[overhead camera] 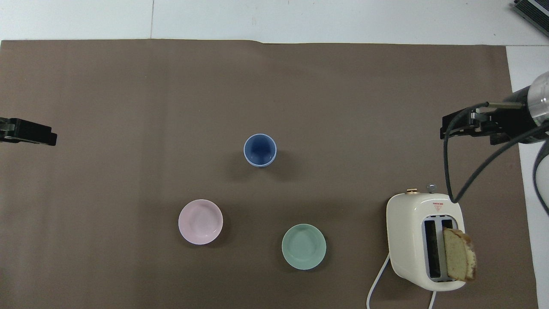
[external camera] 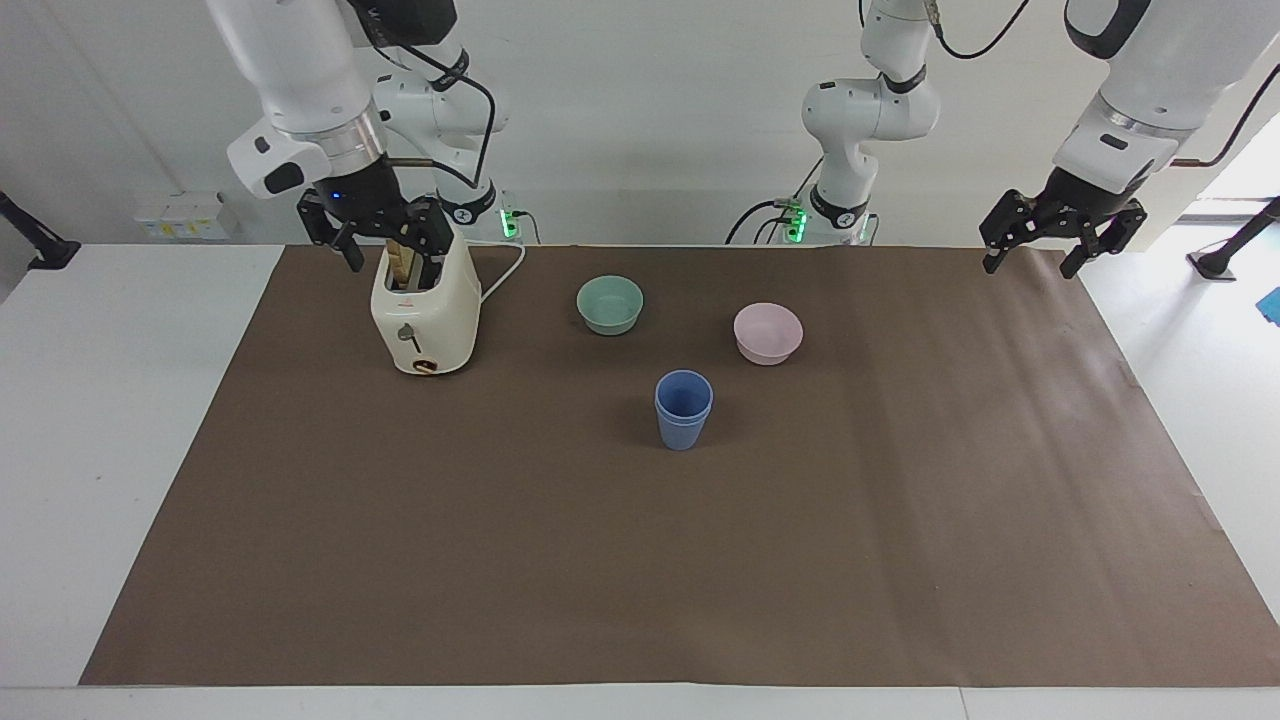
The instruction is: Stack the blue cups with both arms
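The two blue cups (external camera: 683,410) stand nested one inside the other, upright, mid-mat; two rims show one above the other. They also show in the overhead view (overhead camera: 260,149). No gripper touches them. My right gripper (external camera: 388,248) is open and empty, raised in front of the toaster at the right arm's end of the mat; it also shows in the overhead view (overhead camera: 455,127). My left gripper (external camera: 1033,262) is open and empty, held up over the mat's edge at the left arm's end; its tip shows in the overhead view (overhead camera: 31,132). The left arm waits.
A cream toaster (external camera: 425,315) with a slice of bread (overhead camera: 459,259) in one slot stands at the right arm's end. A green bowl (external camera: 610,303) and a pink bowl (external camera: 768,332) sit nearer to the robots than the cups. A brown mat (external camera: 640,580) covers the table.
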`<action>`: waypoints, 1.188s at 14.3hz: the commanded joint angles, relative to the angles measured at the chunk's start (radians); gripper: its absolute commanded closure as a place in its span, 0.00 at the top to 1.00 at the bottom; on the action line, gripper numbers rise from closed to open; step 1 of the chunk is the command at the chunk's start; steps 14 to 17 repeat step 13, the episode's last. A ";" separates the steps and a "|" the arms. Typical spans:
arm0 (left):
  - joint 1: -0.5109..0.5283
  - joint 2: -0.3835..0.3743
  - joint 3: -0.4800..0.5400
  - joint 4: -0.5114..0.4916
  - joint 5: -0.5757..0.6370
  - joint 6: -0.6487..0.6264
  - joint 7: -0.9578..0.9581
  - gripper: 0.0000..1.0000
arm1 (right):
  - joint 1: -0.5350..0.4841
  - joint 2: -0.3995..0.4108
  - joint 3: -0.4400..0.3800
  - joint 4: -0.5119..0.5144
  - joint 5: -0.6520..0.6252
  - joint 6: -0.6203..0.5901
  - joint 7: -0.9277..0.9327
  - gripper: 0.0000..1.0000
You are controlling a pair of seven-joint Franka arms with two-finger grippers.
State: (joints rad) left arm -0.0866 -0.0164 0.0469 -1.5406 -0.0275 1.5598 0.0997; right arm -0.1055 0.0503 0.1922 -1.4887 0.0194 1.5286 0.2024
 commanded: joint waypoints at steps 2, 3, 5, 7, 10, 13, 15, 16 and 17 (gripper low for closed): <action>0.004 -0.022 -0.001 -0.021 -0.012 -0.001 -0.006 1.00 | -0.003 -0.041 0.003 -0.097 0.016 0.087 -0.021 1.00; 0.007 -0.022 -0.001 -0.021 -0.012 0.002 -0.006 1.00 | -0.009 -0.043 0.003 -0.107 0.007 0.087 -0.034 1.00; 0.008 -0.022 -0.001 -0.021 -0.012 0.002 -0.005 1.00 | -0.025 -0.046 0.001 -0.111 -0.007 0.088 -0.073 1.00; 0.008 -0.022 -0.001 -0.021 -0.012 0.003 -0.005 1.00 | -0.025 -0.044 0.001 -0.116 -0.007 0.093 -0.072 1.00; 0.008 -0.022 -0.001 -0.023 -0.012 0.003 -0.005 1.00 | -0.025 -0.046 0.001 -0.120 -0.007 0.097 -0.072 1.00; 0.008 -0.022 -0.001 -0.023 -0.012 0.003 -0.003 1.00 | -0.025 -0.047 0.001 -0.120 -0.007 0.097 -0.069 1.00; 0.008 -0.022 -0.001 -0.023 -0.012 0.003 -0.003 1.00 | -0.025 -0.047 0.001 -0.120 -0.007 0.097 -0.069 1.00; 0.008 -0.022 -0.001 -0.023 -0.012 0.003 -0.003 1.00 | -0.025 -0.047 0.001 -0.120 -0.007 0.097 -0.069 1.00; 0.008 -0.022 -0.001 -0.023 -0.012 0.003 -0.003 1.00 | -0.025 -0.047 0.001 -0.120 -0.007 0.097 -0.069 1.00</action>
